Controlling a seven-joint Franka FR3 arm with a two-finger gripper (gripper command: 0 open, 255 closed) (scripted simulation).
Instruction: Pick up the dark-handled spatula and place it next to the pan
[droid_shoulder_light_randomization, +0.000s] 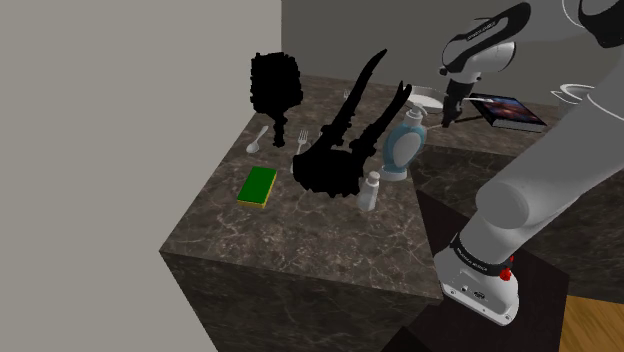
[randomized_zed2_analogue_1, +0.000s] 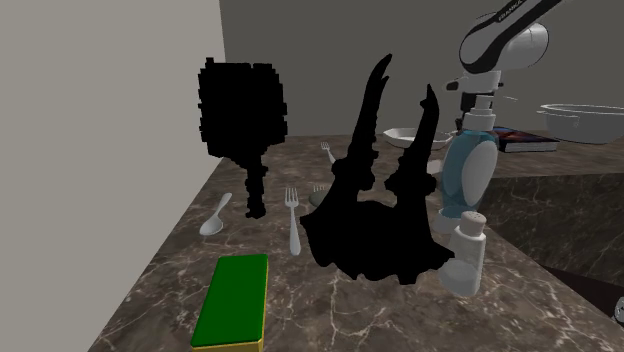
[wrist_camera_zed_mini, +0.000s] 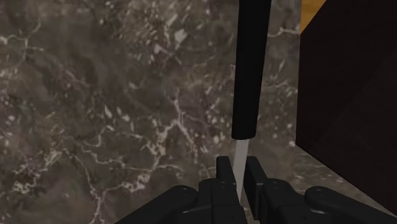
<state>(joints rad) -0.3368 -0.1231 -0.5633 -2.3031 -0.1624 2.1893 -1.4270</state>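
My gripper is shut on the thin pale shaft of the spatula. Its dark handle points away from the fingers, above the marble counter near the counter's edge. In the shoulder view the gripper hangs over the far right of the counter, just beyond a blue bottle. A blocky black shape with a stem stands at the back left. In the second exterior view the hand shows behind the blue bottle.
A large spiky black shape fills the counter's middle. Around it lie a green sponge, a fork, a spoon and a small white bottle. A white dish and a book lie behind the gripper.
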